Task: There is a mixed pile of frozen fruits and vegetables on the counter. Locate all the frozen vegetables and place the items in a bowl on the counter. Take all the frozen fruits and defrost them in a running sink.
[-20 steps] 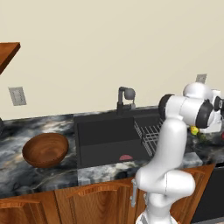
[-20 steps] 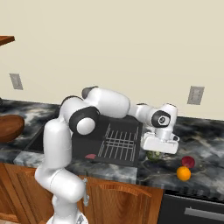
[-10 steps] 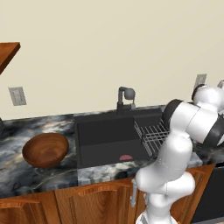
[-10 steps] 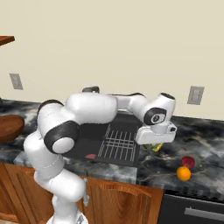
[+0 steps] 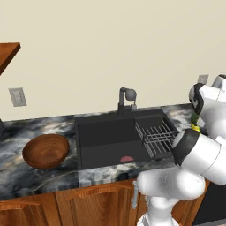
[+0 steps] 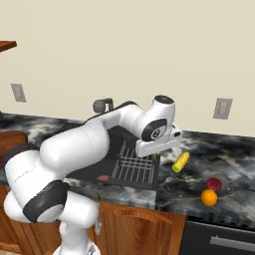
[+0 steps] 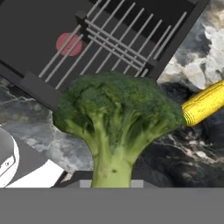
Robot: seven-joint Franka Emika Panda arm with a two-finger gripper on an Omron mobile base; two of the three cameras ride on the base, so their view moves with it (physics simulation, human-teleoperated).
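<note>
A head of broccoli (image 7: 116, 118) is seen close up in the hand view, stalk down toward the bottom edge, exactly where the pincer's tips would be. The tips themselves are hidden beneath it, but the pincer is taken to be clenched on the broccoli stalk, since the floret is carried clear of the bench (image 6: 234, 149) with the stone and the sink rack (image 7: 109, 41) visible well below it. In the right base view the pincer (image 6: 158, 145) is held above the right edge of the sink (image 6: 117, 169), at the rack's corner.

The corn cob (image 6: 181, 162) is left lying on the marbled stone just beside the pincer, at about four o'clock from it; in the hand view it is caught at three o'clock of the broccoli. Further off, at the bench's front edge, the dark red ball (image 6: 214, 184) and the orange ball (image 6: 209, 197) are found touching or nearly so, neither yet taken to the sink.

The wooden bowl (image 5: 45, 151) is waiting at the far left of the bench, at nine o'clock from the sink, well apart from the pile. The whole basin lies between the load and the bowl, which is likely why the broccoli is lifted high: the faucet (image 5: 126, 99) and rack must be cleared. A pinkish-red patch (image 5: 127, 159) is noted on the basin floor. No water is seen running.
</note>
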